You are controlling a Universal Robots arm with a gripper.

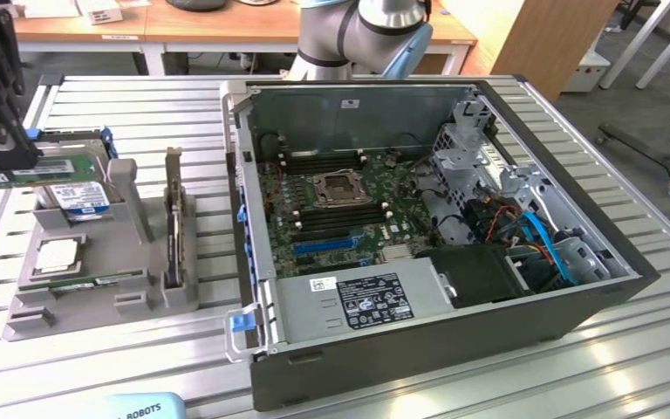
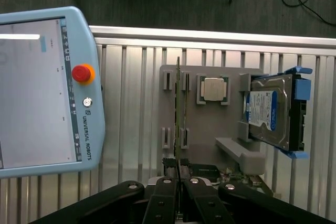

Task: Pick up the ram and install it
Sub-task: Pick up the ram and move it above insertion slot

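Ram (image 1: 46, 168), clamped in gripper (image 2: 178, 176), raised over tray (image 2: 205, 124)

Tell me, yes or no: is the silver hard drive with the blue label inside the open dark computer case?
No, the hard drive rests on the grey plastic holder, outside the case.

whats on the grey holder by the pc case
A hard drive, a square silver processor chip and a tall dark card standing on edge. The hard drive covers what is beneath it. The end effector holds the ram near the holder.
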